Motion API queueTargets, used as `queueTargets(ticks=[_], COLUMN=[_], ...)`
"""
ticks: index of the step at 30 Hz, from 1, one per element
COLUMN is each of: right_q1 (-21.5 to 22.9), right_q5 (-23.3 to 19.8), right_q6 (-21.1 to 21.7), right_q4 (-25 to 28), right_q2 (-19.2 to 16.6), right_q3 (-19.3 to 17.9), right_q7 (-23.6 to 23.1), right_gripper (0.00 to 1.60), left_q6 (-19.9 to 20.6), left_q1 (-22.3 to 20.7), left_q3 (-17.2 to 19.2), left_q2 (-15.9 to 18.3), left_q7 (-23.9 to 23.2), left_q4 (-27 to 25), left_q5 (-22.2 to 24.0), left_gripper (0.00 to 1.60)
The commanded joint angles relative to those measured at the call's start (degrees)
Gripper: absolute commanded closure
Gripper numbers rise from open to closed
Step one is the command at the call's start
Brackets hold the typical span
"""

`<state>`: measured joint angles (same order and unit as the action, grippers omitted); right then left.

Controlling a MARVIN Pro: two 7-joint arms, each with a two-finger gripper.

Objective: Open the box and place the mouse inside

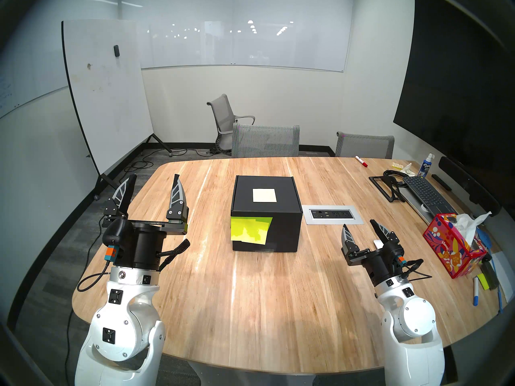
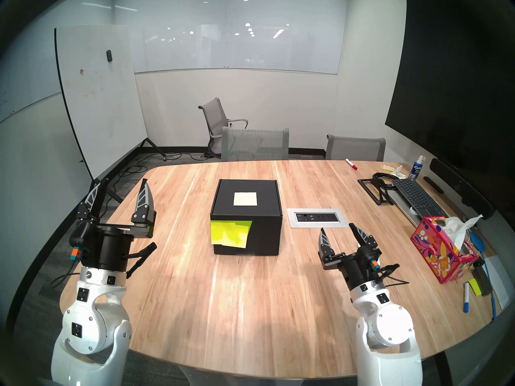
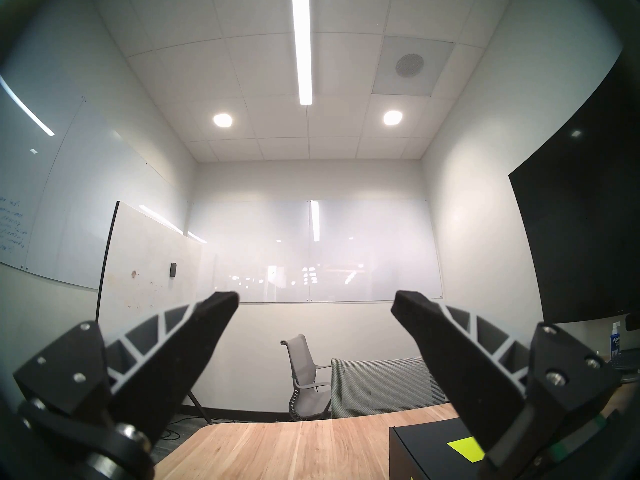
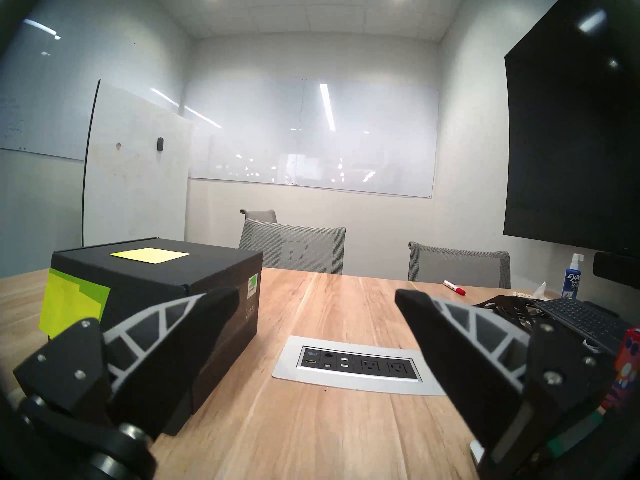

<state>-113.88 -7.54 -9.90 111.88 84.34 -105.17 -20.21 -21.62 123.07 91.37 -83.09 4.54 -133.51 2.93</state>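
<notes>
Two end effectors, left [image 1: 152,187] and right [image 1: 361,230], both spread wide, empty. Box [image 1: 266,214] shut, mid-desk [image 1: 250,307]. Cardboard lid likely light, stiff; lift at front edge. Mouse [image 1: 378,244] barely visible behind right end effector; probably smooth, slippery, so grip sides.

Between the spread-apart right gripper [image 4: 317,301] fingers lies the power panel [image 4: 358,364], the box [image 4: 166,288] left.

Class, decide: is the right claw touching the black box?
Apart. The head view shows bare table between the right claw and the black box; its jaws stand open.
</notes>
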Motion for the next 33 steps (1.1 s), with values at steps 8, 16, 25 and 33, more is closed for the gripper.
queueTargets(ticks=[8,16,25,33], right_q1=[5.56,7.81,9.44,10.37], right_q5=[-3.36,-3.78,-3.8,-4.28], right_q6=[2.5,3.63,3.87,4.87], right_q4=[-3.46,-5.41,-7.7,-8.45], right_q2=[-5.52,-6.35,-6.83,-7.54], right_q3=[-2.62,-2.89,-2.72,-2.96], right_q7=[-6.24,-7.68,-8.94,-10.3], right_gripper=[0.0,0.0,1.09,1.6], left_q6=[-0.2,-0.19,-0.19,-0.19], left_q1=[-0.13,-0.12,-0.11,-0.11], left_q3=[-0.02,-0.02,-0.02,-0.02], left_q2=[-0.02,-0.01,0.0,0.0], left_q7=[-0.02,-0.03,-0.03,-0.03], left_q4=[-0.93,-0.94,-0.96,-0.96], left_q5=[0.21,0.24,0.26,0.27], left_gripper=[0.0,0.0,0.0,0.0])
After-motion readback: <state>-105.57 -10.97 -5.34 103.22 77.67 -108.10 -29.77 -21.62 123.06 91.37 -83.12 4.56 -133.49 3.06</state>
